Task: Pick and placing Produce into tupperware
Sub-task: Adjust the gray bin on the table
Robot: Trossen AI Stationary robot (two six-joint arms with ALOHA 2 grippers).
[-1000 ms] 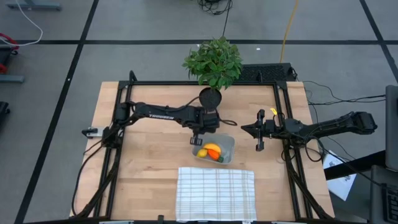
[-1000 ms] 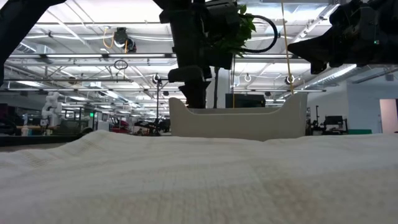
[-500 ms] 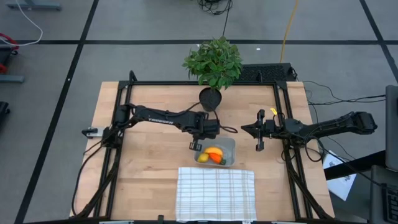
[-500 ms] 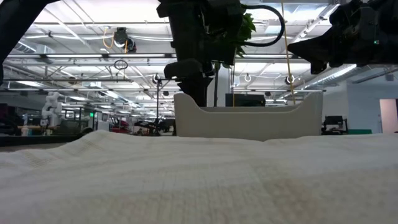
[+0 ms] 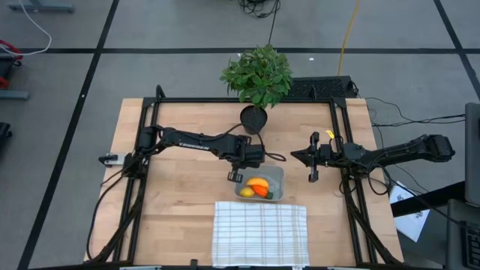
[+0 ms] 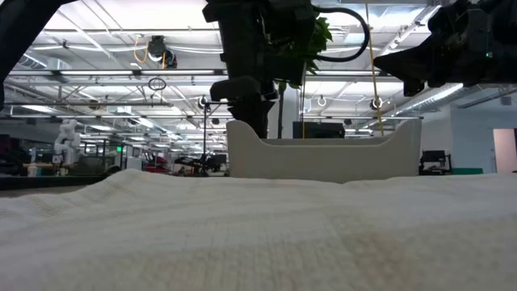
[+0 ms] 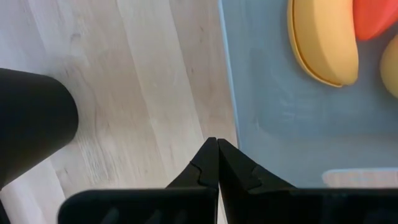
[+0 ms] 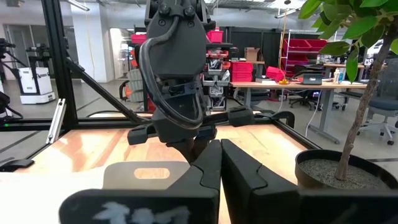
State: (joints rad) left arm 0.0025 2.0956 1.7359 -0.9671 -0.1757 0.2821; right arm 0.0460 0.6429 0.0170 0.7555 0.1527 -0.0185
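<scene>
The clear tupperware [image 5: 273, 174] stands on the wooden table, just beyond the cloth. In it lie the yellow banana [image 7: 323, 43], the orange carrot [image 7: 376, 15] and the lemon [image 5: 244, 187]. My left gripper [image 5: 237, 178] is shut and points steeply down at the tupperware's left wall [image 6: 236, 133]. My right gripper [image 5: 312, 159] is shut and hangs level above the table's right side, apart from the tupperware. My left gripper comes from above, slanting down, and its shut fingertips [image 7: 231, 163] meet the rim of the tupperware's left wall [image 7: 231, 118]. No gap shows between the fingers. Whether the thin wall is caught between them I cannot tell. The tupperware stands flat on the table.
A white checked cloth [image 5: 259, 232] lies at the near edge, directly in front of the tupperware. A potted green plant [image 5: 257, 75] stands at the far middle, its dark pot [image 5: 253, 118] just beyond my left gripper. Bare wood lies to the left.
My left gripper has gone a little toward the table's near edge, staying shut. The tupperware, with the produce in it, has slid the same way, closer to the cloth. Both have kept still over the last half second.
</scene>
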